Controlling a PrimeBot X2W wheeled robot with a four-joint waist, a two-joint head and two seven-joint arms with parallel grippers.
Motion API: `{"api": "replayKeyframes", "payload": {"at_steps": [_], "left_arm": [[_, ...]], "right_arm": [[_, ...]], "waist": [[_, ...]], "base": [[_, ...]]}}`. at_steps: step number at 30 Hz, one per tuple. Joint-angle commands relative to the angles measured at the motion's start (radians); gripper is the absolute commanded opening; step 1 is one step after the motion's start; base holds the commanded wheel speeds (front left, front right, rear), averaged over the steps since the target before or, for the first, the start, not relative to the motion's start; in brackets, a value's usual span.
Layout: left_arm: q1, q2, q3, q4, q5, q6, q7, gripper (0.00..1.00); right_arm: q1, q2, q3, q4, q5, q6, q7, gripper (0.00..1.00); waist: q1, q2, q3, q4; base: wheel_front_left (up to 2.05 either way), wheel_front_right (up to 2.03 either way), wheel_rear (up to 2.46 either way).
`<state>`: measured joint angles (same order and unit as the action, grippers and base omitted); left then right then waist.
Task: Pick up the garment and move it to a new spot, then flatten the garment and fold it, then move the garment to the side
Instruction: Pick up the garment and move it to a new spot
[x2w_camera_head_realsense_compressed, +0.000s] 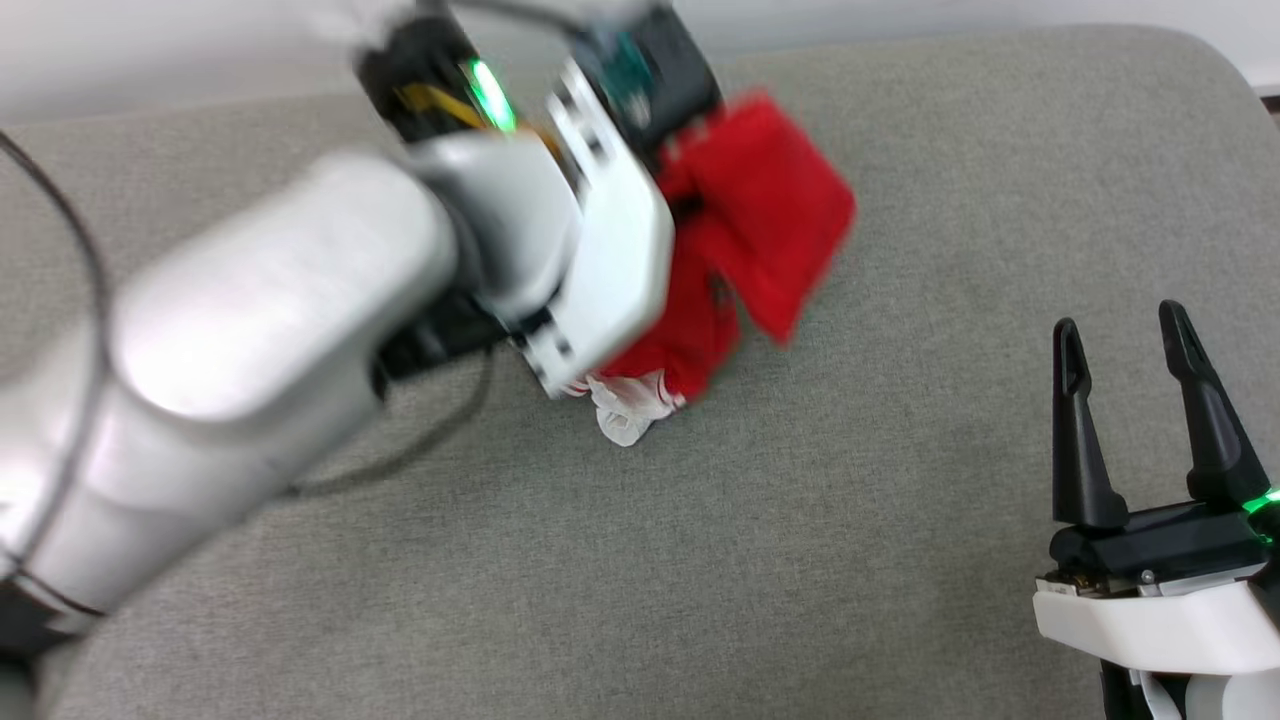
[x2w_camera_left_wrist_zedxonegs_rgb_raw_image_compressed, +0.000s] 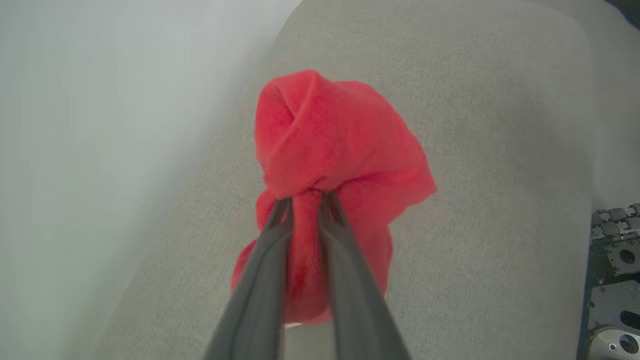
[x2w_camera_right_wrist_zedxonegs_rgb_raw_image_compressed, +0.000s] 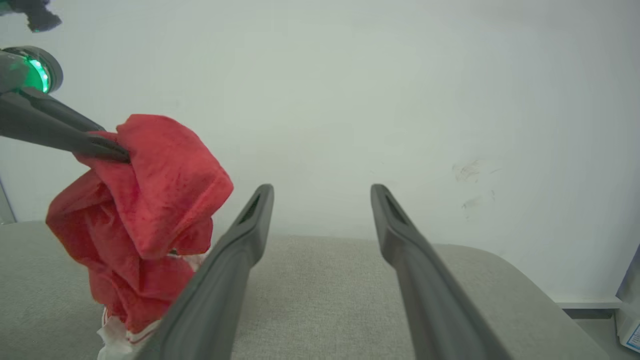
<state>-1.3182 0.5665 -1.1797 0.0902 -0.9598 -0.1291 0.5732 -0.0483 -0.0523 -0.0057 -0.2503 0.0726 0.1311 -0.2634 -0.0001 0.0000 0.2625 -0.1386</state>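
Grey cushion (x2w_camera_head_realsense_compressed: 850, 550), left fingers (x2w_camera_left_wrist_zedxonegs_rgb_raw_image_compressed: 270, 255) pinching bunched garment (x2w_camera_left_wrist_zedxonegs_rgb_raw_image_compressed: 325, 135), partly behind blurred arm (x2w_camera_head_realsense_compressed: 250, 330), right fingers (x2w_camera_head_realsense_compressed: 1078, 440) wide, empty.

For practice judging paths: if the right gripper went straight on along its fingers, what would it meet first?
Probably the white wall: the right gripper points out over the grey cushion, and the red garment hangs to its left.

Ahead of the right gripper (x2w_camera_head_realsense_compressed: 1120, 318) the grey padded surface (x2w_camera_head_realsense_compressed: 850, 520) lay bare — a wide lane to its middle. Farther left, the pale left forearm (x2w_camera_head_realsense_compressed: 250, 340) and the hanging garment (x2w_camera_head_realsense_compressed: 770, 200) barred the way; a wall (x2w_camera_right_wrist_zedxonegs_rgb_raw_image_compressed: 400, 100) closed the far edge.
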Motion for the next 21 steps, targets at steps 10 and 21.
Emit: {"api": "replayKeyframes", "payload": {"at_steps": [10,21], "left_arm": [[0.281,-0.137,-0.100,0.110,-0.008,0.000,-0.073,0.00],[0.582,-0.200,-0.111,0.071,0.116,0.000,0.100,0.00]], "right_arm": [[-0.030,0.003,-0.011,0.011,0.005,-0.001,-0.002,1.00],[-0.037,0.003,-0.016,0.023,0.002,-0.001,-0.002,1.00]], "waist": [[0.0001,0.0000,0.055,-0.018],[0.0001,0.0000,0.075,-0.014]], "base": [[0.00,0.00,0.00],[0.00,0.00,0.00]]}}
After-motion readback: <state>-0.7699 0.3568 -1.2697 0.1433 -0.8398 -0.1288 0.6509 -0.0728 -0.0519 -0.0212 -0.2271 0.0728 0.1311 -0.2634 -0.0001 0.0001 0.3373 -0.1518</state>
